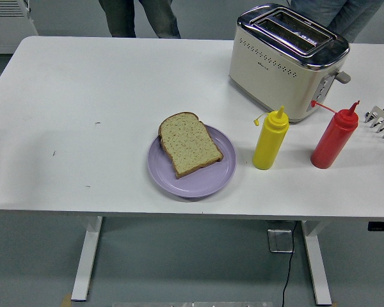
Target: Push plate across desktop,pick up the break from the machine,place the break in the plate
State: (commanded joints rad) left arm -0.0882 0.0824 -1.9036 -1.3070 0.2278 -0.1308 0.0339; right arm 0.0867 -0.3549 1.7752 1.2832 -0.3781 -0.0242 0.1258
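A brown-crusted bread slice [189, 145] is seen laid on a round lilac plate [208, 181]; a cream-and-chrome toaster [287, 62] is set at two o'clock; neither robot hand is seen.

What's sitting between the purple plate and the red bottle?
In the head view, a yellow squeeze bottle stands upright between the purple plate and the red squeeze bottle, touching neither. The plate holds a slice of bread.

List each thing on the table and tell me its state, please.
bread slice: lying flat on the plate
purple plate: near front edge, holding the bread
toaster: slots look empty
yellow squeeze bottle: upright, cap off the tip
red squeeze bottle: upright, cap off the tip
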